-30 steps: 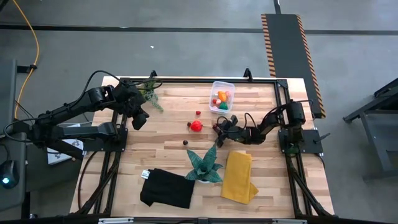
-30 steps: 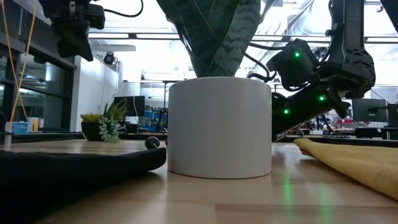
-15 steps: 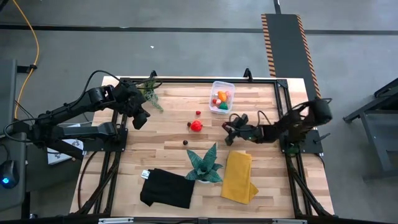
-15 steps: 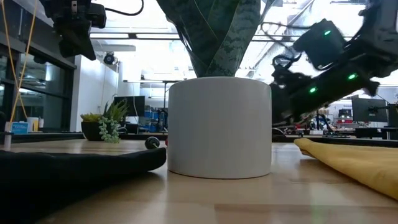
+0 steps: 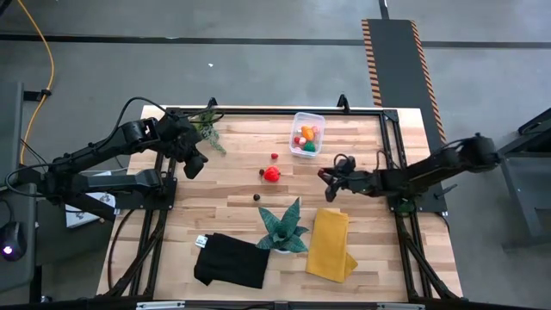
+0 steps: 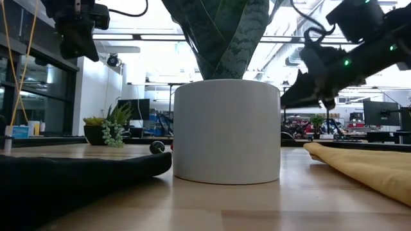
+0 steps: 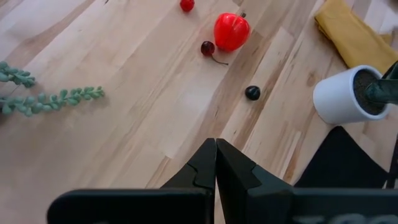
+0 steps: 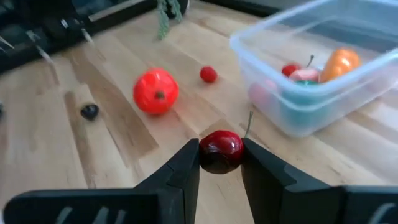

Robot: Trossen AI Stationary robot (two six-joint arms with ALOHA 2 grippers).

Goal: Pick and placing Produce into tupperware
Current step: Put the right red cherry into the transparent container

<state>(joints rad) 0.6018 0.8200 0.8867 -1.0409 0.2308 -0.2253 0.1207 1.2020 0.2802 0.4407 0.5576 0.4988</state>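
The clear tupperware point(image 5: 307, 134) stands at the table's far edge with several pieces of produce inside. On the wood lie a big red fruit point(image 5: 272, 174), a tiny red one point(image 5: 275, 157), a dark berry point(image 5: 256, 196) and a dark cherry point(image 7: 207, 48). My right gripper point(image 5: 326, 176) hovers right of the red fruit and near of the tub, shut on a second dark red cherry point(image 8: 220, 149). My left gripper point(image 5: 196, 165) hangs shut and empty over the far left of the table. My right gripper pinches the cherry's round body point(image 8: 219, 163) between its two fingertips, one on each side. The fingers come slanting down from the table's right side. The cherry is lifted clear of the wood, its stem point(image 8: 248, 123) sticking up free.
A teal spiky plant in a white pot point(image 5: 284, 228) stands near the middle front, with a folded yellow cloth point(image 5: 331, 244) to its right and a black cloth point(image 5: 231, 261) to its left. A small trailing green plant point(image 5: 209, 129) lies at the far left.
My right gripper has drawn back toward the table's right edge and risen, carrying the cherry clear of the wood. The produce on the table has stayed where it was.
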